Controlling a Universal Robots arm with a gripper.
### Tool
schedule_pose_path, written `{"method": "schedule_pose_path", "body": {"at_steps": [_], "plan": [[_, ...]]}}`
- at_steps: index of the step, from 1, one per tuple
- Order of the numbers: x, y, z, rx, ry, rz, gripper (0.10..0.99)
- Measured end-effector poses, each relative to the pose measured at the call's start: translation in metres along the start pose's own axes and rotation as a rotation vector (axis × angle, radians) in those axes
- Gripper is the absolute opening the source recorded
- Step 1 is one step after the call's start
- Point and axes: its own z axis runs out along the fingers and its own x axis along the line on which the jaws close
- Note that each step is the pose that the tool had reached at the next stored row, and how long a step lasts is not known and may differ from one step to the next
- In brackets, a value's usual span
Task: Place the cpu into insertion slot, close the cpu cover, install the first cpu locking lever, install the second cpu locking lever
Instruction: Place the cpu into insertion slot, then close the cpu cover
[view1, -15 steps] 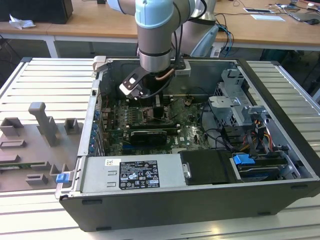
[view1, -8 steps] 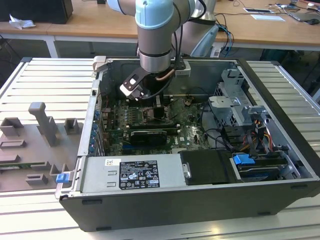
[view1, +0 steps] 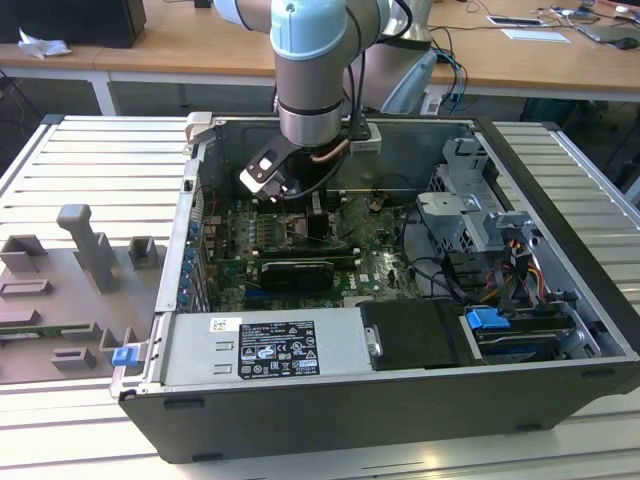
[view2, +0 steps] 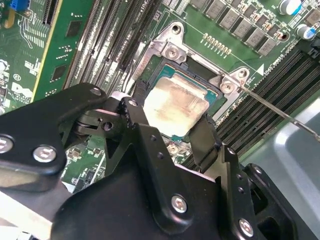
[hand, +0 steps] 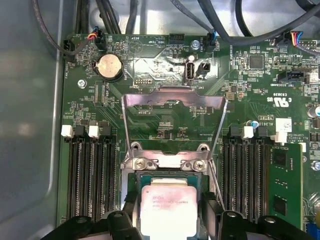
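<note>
Started wide on a ribbed metal table with a big dark computer case lying on it, side panel off. Followed the grey-and-blue arm reaching down from above into the case, wrist low among the cables. Found the green circuit board spread out beneath and beyond the fingers. Picked out banks of long black memory slots running along both outer sides of the fingers. Caught the black gripper hanging close over the board in both wrist views. Spotted the cover, a thin silver frame with a wide window, swung up and open just past the fingertips, hinge end nearest them. Noted the socket directly under the fingers, its silver rim and two screws showing just ahead of the tips. And there, the chip, right between the fingers, silvery top smudged, lined up over the socket. Saw both fingers standing open at two opposite edges of the chip, not pinching it. Could not tell seated from just above. Glimpsed a thin wire lever angling away outside one finger, unlatched.
</note>
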Motion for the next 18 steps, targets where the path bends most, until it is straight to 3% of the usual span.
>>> {"method": "schedule_pose_path", "body": {"at_steps": [6, 9, 18], "plan": [[0.0001, 0.0005, -0.0063, 0.002, 0.0023, 0.001, 0.616], [0.0002, 0.0014, -0.0162, 0.007, 0.0024, 0.001, 0.11], [0.0002, 0.0018, -0.0217, 0.007, 0.0026, 0.001, 0.106]]}}
